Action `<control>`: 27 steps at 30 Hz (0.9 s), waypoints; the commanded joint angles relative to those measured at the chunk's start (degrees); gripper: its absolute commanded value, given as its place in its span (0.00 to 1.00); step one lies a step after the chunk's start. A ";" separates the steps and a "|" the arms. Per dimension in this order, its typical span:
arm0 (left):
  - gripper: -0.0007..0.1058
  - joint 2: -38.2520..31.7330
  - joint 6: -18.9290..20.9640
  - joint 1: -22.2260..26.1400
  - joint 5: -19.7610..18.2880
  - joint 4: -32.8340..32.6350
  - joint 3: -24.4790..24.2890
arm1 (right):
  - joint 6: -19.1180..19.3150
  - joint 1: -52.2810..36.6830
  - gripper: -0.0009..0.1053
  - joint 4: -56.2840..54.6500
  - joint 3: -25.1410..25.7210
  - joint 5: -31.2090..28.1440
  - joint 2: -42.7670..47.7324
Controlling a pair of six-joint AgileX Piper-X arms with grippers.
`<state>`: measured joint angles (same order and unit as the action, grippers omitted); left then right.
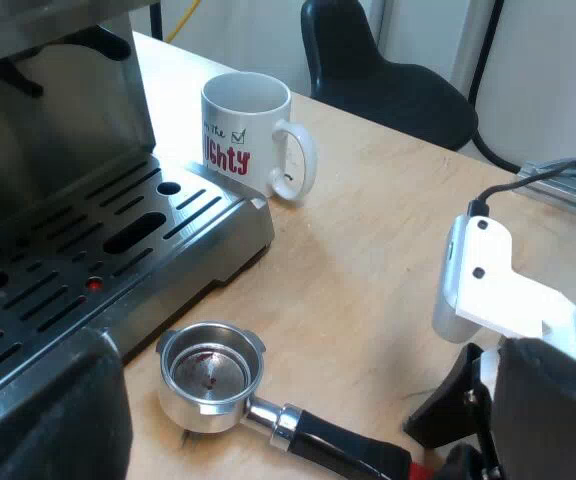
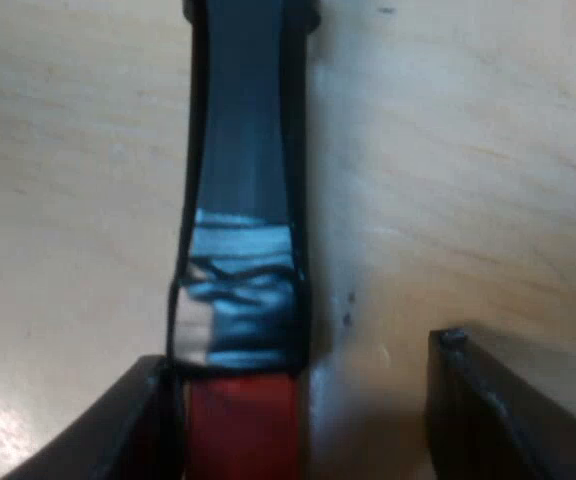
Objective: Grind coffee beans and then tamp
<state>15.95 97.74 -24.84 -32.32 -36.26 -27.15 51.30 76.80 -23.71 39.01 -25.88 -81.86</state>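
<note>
Holder [image 1: 211, 375] lies beside machine [image 1: 118, 235], mug [image 1: 248, 135] nearby — right gripper [image 2: 303, 400] spread astride the handle [image 2: 248, 200], left gripper [image 1: 298, 420] spread.

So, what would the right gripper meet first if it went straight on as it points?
Probably the holder's handle, by its red end, lying between the open fingers of the right gripper; the fingertips would reach the table beside it. Depth is unclear.

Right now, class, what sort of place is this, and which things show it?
Probably an office or lab corner set up for making coffee: an espresso machine on a pale wooden table, a white mug beside it, a loose metal holder, and a black chair beyond.
</note>
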 commanded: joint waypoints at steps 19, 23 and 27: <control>0.75 -0.41 -0.25 -0.31 0.52 0.19 -0.01 | 0.75 -0.18 0.69 -22.55 6.76 6.02 11.97; 0.75 -0.41 -0.25 -0.31 0.52 0.19 -0.01 | 5.33 -0.18 0.69 -23.31 8.97 6.02 14.70; 0.75 -0.41 -0.25 -0.31 0.52 0.19 -0.01 | 10.53 -0.18 0.69 -23.28 11.60 5.89 17.17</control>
<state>15.95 97.74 -24.84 -32.32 -36.26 -27.15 58.90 76.80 -46.39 49.51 -20.00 -65.69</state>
